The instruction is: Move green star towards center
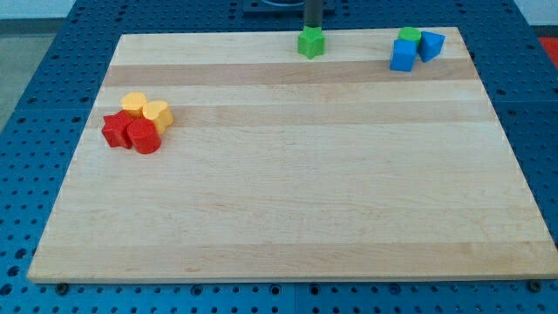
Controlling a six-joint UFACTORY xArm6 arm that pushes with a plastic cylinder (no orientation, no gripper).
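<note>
My tip (pixel 312 30) touches the far side of the green star (pixel 310 43) at the worktop's (pixel 296 201) top edge. The tool is a plain rod without jaws. Blue and green blocks (pixel 415 47) fill the top-right corner; red and yellow blocks (pixel 137 123) sit near the left edge.

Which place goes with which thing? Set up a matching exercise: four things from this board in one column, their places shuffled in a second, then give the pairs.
Things:
1. green star-shaped block
2. two blue blocks
3. red and yellow cluster of blocks
4. my tip

Places:
A. the view's left side of the wooden board
B. top edge, near the middle
C. top right corner
D. just above the star, at its far side

Pairs: 1-B, 2-C, 3-A, 4-D
</note>
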